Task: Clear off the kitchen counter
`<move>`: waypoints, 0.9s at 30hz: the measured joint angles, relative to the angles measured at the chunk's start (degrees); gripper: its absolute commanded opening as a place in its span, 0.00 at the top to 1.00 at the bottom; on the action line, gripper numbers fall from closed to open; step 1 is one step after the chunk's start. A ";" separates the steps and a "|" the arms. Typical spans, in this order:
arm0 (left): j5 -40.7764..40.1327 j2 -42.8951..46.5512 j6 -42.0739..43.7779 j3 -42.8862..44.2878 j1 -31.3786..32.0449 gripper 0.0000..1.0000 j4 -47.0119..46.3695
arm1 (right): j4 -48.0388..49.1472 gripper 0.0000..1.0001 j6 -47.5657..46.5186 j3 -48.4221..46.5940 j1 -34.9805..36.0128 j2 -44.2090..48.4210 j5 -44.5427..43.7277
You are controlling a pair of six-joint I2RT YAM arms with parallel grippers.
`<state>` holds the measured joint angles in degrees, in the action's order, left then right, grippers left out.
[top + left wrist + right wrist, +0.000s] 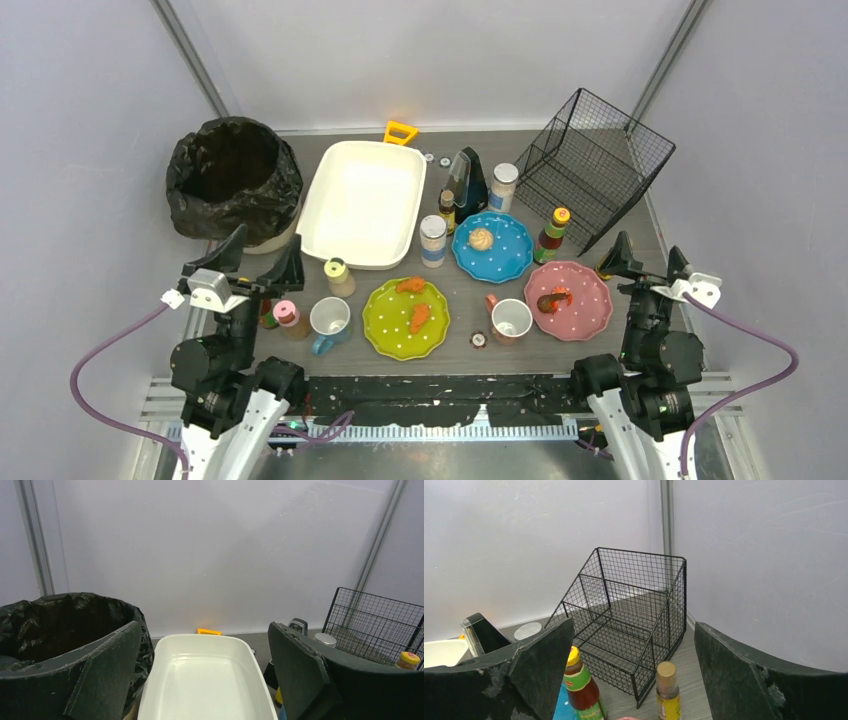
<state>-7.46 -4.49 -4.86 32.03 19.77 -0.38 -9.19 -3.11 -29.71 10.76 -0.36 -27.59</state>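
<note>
Surface: kitchen counter (580, 352), a dark wood-grain top that runs from the arm bases to the back wall and carries every item below.

Back left: bin (233, 178) lined with a black bag, at the counter's left edge. Just beside it is a white tub (362, 205), its long side running front to back, with a yellow handle (400, 132) at its far end.

Back right: black wire basket (592, 165), its sloping front toward the centre.

Centre back: dark wedge-shaped box (468, 183), upright. A white-lidded jar (503, 187) stands just right of it and a small brown bottle (446, 210) at its front left. A second white-lidded jar (433, 241) stands by the tub's near right corner.

Plates:
- blue plate (510, 262), bearing a pale round piece of food (481, 239)
- green plate (385, 335), bearing two orange pieces (420, 318)
- pink plate (592, 312), bearing a red-brown piece (553, 299)

Mugs:
- blue-handled mug (330, 320), left of the green plate
- red-handled mug (510, 320), between the green and pink plates

Sundries:
- sauce bottle (552, 235) with a yellow cap, between the blue plate and the basket
- yellow-lidded jar (338, 276), in front of the tub
- pink-lidded jar (289, 318), left of the blue-handled mug
- gold-capped bottle (667, 685), just in front of the basket

Left gripper (266, 238): fingers spread wide and holding nothing, raised over the near left of the counter, facing the tub and bin.

Right gripper (648, 250): fingers spread wide and holding nothing, raised over the near right, facing the basket.
</note>
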 measured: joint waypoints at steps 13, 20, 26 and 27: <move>1.51 -5.46 -3.58 3.58 0.00 0.00 2.97 | -3.13 0.05 4.50 -4.04 0.00 -0.44 10.27; 1.14 -10.05 -5.86 9.44 0.00 0.00 10.08 | -9.77 0.05 8.70 -17.51 -0.02 -14.80 14.03; 0.31 -18.10 -8.15 16.24 0.00 0.00 20.83 | -17.35 0.05 15.47 -21.70 0.00 -27.74 20.09; 0.17 -19.39 -8.37 16.87 0.00 0.00 22.60 | -18.49 0.05 16.35 -21.70 0.00 -28.98 21.29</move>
<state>-7.29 -23.88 -13.23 48.90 19.77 22.22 -27.68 13.23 -51.42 10.76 -29.34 -6.31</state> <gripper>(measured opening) 0.994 0.954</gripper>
